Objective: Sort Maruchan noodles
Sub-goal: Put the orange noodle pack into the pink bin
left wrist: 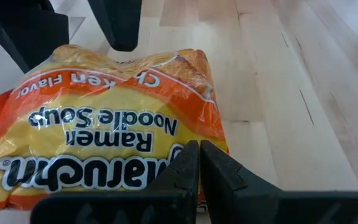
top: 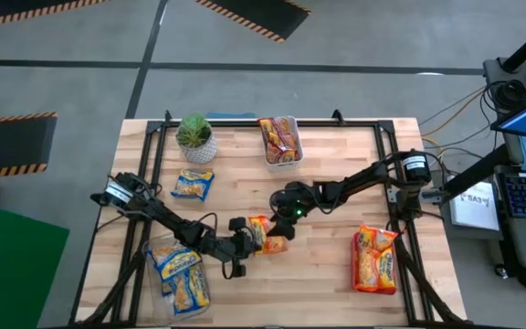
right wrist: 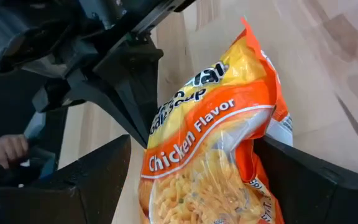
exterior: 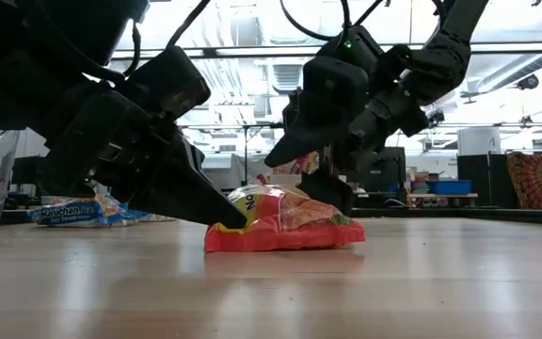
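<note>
Wooden tabletop (top: 336, 238) from above: orange chicken ramen packet (top: 270, 235) sits mid-table between both arms. Low view: packet (exterior: 285, 221) lies flat, left tool (exterior: 229, 217) tips touching its near end. Left wrist: left tool fingers (left wrist: 188, 168) pressed together against the packet. Right wrist: right tool (right wrist: 197, 168) spread wide, straddling the packet's other end.

The orange-yellow packet (left wrist: 104, 130) in the left wrist view carries upside-down text: "Maruchan", "Ramen Noodle Soup" and part of "Chicken Flavor". In the right wrist view the same packet shows "Chicken Flavor" in white letters. In the low view a blue packet (exterior: 69, 213) shows "Maruchan".
</note>
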{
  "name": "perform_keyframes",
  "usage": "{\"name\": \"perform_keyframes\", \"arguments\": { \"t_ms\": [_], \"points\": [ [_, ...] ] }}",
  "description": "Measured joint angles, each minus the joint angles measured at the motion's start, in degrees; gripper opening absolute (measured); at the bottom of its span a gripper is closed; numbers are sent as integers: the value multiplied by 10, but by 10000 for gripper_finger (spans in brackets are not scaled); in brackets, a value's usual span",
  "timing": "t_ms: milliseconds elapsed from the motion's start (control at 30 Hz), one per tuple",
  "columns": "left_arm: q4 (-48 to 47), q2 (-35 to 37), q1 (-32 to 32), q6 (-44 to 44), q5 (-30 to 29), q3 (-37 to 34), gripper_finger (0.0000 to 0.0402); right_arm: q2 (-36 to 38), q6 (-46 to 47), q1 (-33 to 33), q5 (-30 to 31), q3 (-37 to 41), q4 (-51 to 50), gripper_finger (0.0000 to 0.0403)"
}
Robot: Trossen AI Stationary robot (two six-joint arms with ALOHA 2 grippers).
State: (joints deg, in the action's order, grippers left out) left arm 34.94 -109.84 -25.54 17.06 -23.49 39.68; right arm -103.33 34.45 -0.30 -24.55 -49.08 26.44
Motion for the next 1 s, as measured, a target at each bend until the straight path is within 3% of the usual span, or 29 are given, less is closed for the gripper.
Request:
{"name": "perform_keyframes", "arguments": {
  "t_ms": [167, 1000],
  "points": [
    [0, 0, 1, 0, 0, 0, 0, 0, -15, 3, 3, 0, 0, 309],
    [-2, -2, 2, -1, -13, -2, 0, 0, -61, 5, 7, 0, 24, 89]
  ]
}}
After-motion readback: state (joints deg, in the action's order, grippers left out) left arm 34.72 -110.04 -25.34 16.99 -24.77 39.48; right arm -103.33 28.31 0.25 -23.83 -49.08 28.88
